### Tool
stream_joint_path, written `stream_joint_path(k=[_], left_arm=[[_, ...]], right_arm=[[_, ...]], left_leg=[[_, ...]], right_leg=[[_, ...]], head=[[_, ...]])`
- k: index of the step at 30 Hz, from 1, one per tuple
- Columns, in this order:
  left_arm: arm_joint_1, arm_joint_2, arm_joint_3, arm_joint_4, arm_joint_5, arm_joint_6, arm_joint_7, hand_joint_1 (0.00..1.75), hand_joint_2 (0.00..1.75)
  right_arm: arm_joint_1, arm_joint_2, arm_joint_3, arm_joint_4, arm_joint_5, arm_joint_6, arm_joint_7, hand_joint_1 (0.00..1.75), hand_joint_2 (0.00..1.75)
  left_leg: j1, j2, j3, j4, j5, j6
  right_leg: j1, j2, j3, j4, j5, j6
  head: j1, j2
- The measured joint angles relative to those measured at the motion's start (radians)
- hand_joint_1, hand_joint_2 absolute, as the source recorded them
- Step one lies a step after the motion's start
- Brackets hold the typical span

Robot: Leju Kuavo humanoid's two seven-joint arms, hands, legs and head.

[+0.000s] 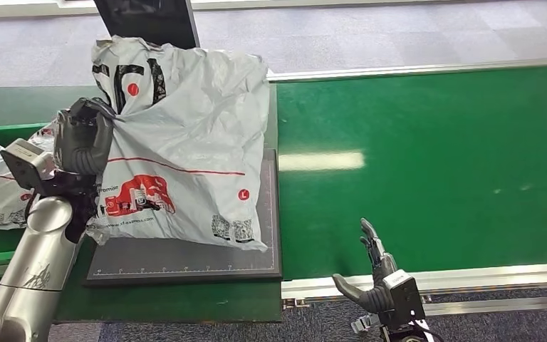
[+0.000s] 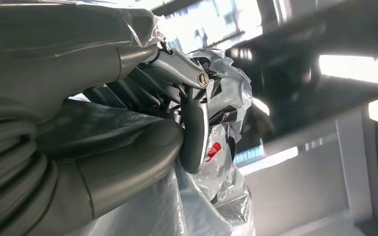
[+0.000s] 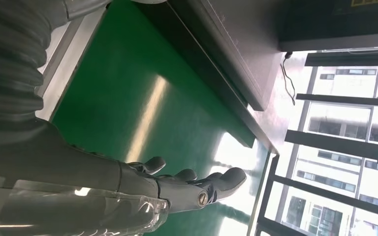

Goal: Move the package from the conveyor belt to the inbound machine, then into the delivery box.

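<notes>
- Right hand [image 1: 379, 279]: nearest the camera, empty, fingers spread, idling at the belt's [image 1: 427, 164] near edge.
- Left hand [image 1: 83, 137]: clamped on the package's [image 1: 185, 153] bunched edge, likely for lifting.
- Package: held up over the dark machine plate [image 1: 185, 260], beside the green box [image 1: 3, 132].

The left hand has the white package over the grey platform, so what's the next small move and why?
Probably carry it leftward toward the green box: the left hand grips the package at its edge, part lifted off the platform, and the right hand hangs free.
</notes>
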Motion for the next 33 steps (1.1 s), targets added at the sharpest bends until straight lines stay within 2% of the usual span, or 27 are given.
stream_joint_path(k=[6, 9, 13, 16, 21, 25, 33], left_arm=[[-0.114, 0.082, 0.088, 0.046, -0.094, 0.192, 0.019, 1.75, 1.75], [-0.165, 0.122, 0.129, 0.100, -0.127, 0.213, 0.024, 1.75, 1.75], [-0.194, 0.156, 0.155, 0.162, -0.200, 0.267, 0.052, 1.75, 1.75], [-0.217, 0.214, 0.180, 0.277, -0.272, 0.325, 0.051, 1.75, 1.75], [-0.216, 0.347, 0.251, 0.522, -0.353, 0.396, 0.004, 1.75, 1.75], [-0.205, 0.420, 0.292, 0.688, -0.433, 0.457, 0.013, 1.75, 1.75], [-0.176, 0.472, 0.334, 0.834, -0.508, 0.485, 0.048, 1.72, 1.75]], right_arm=[[-0.021, 0.004, -0.006, 0.001, -0.004, -0.005, 0.000, 0.00, 1.75], [-0.022, 0.005, -0.008, 0.000, -0.005, -0.007, 0.000, 0.00, 1.75], [-0.022, 0.007, -0.008, 0.000, -0.014, -0.007, 0.000, 0.00, 1.75], [-0.018, 0.008, -0.008, 0.001, -0.029, -0.008, -0.004, 0.00, 1.75], [-0.003, 0.006, -0.009, 0.001, -0.041, -0.012, -0.010, 0.00, 1.75], [0.023, 0.006, -0.015, -0.009, -0.045, -0.018, -0.014, 0.00, 1.75], [0.055, 0.007, -0.022, -0.039, -0.046, -0.021, -0.014, 0.00, 1.75]], left_leg=[[0.001, 0.000, 0.000, 0.000, 0.000, -0.001], [0.001, 0.000, 0.000, 0.000, 0.001, -0.001], [0.001, 0.001, -0.001, 0.000, 0.000, -0.001], [0.001, 0.006, 0.000, 0.000, 0.000, -0.002], [0.003, 0.011, 0.001, -0.001, -0.002, -0.004], [0.004, 0.009, 0.000, -0.001, -0.002, -0.004], [0.003, 0.009, 0.000, -0.001, -0.002, -0.004]], right_leg=[[0.001, 0.000, 0.000, 0.000, 0.000, 0.000], [0.001, 0.000, 0.000, 0.000, 0.000, 0.000], [0.001, 0.001, 0.000, 0.001, 0.000, 0.000], [0.001, 0.006, -0.001, 0.001, 0.000, -0.001], [0.002, 0.010, -0.003, 0.001, -0.001, -0.002], [0.003, 0.009, -0.003, 0.001, -0.002, -0.004], [0.003, 0.008, -0.002, 0.001, -0.002, -0.004]], head=[[0.000, 0.000], [0.000, 0.000], [0.000, 0.000], [0.000, 0.000], [0.000, 0.000], [0.000, 0.000], [0.000, 0.000]])
